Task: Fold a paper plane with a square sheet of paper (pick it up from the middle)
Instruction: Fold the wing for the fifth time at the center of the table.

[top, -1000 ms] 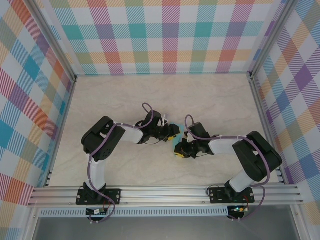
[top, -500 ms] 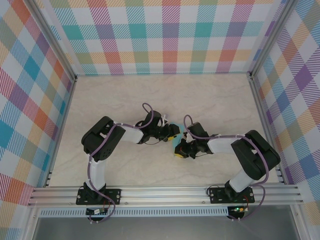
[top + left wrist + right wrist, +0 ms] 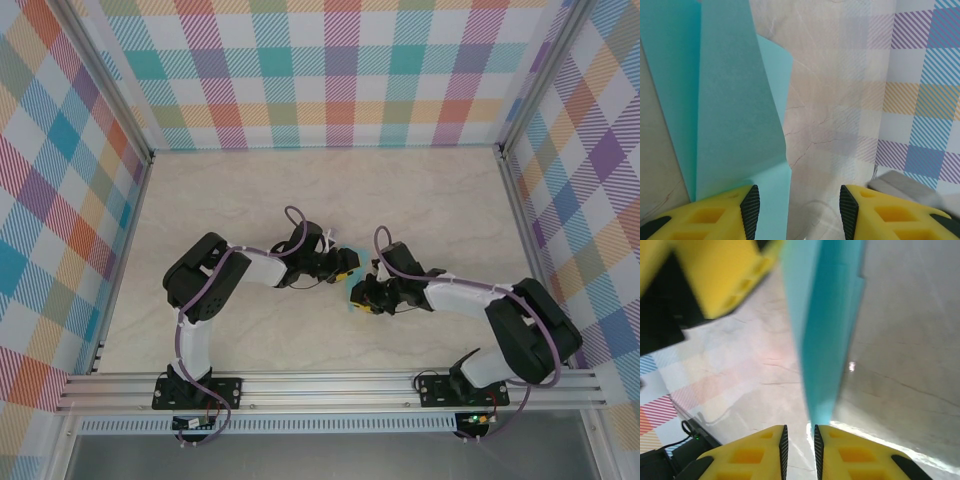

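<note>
Paper sheet (image 3: pixel 730 100): middle of table (image 3: pixel 430 200) betw. my grippers, part-folded w/ layered flaps, no dart yet; left gripper (image 3: pixel 800 205) open at its edge, right gripper (image 3: pixel 799 440) a slit apart on its fold, hold unclear.

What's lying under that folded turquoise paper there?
Along the edges of the folded paper, the pale marbled table shows, and nothing pokes out. The patch straight beneath its layers is covered, so that part cannot be seen.
</note>
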Robot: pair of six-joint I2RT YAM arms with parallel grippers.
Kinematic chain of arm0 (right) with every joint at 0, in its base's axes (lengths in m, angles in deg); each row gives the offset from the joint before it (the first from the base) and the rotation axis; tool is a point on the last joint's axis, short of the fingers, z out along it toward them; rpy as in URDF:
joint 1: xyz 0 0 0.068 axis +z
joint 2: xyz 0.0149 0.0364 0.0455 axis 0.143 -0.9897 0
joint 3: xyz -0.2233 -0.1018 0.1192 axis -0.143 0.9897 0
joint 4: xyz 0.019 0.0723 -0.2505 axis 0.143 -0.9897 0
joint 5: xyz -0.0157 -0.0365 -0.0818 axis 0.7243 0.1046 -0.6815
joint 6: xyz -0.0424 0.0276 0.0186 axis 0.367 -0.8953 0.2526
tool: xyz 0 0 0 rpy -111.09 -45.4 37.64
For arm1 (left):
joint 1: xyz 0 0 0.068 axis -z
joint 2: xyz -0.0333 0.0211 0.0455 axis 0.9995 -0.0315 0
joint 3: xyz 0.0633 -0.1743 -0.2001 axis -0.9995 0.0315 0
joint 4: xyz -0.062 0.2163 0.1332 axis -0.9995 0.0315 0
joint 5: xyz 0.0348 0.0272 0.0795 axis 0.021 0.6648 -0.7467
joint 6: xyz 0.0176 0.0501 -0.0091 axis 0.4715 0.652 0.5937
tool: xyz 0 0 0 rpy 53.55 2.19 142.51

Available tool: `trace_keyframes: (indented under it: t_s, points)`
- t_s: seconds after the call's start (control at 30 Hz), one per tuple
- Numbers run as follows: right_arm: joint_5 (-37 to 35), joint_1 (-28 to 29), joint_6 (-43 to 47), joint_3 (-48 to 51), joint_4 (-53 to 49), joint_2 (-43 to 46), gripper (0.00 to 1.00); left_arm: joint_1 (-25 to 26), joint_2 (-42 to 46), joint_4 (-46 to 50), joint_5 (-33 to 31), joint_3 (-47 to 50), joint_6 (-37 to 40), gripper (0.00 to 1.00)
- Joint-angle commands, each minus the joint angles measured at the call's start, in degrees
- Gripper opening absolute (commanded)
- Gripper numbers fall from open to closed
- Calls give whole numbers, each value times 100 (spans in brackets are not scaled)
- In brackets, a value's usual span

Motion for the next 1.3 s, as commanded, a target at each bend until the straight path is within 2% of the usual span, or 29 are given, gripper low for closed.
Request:
trace_keyframes:
  t_s: [0.0,0.17,0.4,0.67,0.87,1.03,1.27]
  points:
    - [-13,33,-95,37,168,145,22,-43,-258,533,-46,8,53,49]
    - [210,33,-376,120,937,-105,13,-41,-270,558,-21,-21,53,49]
    - [353,16,-417,-4,1244,-652,11,-40,-276,594,-7,-28,71,49]
    - [292,16,-455,487,1454,-984,11,-40,-287,644,-29,-41,93,49]
    - [206,15,-451,807,1429,-878,11,-42,-336,687,-47,-80,80,48]
    - [454,15,-440,784,1459,-691,12,-40,-326,714,-47,-72,80,48]
    - [558,15,-89,533,775,-648,13,-41,-352,723,-56,-60,71,48]
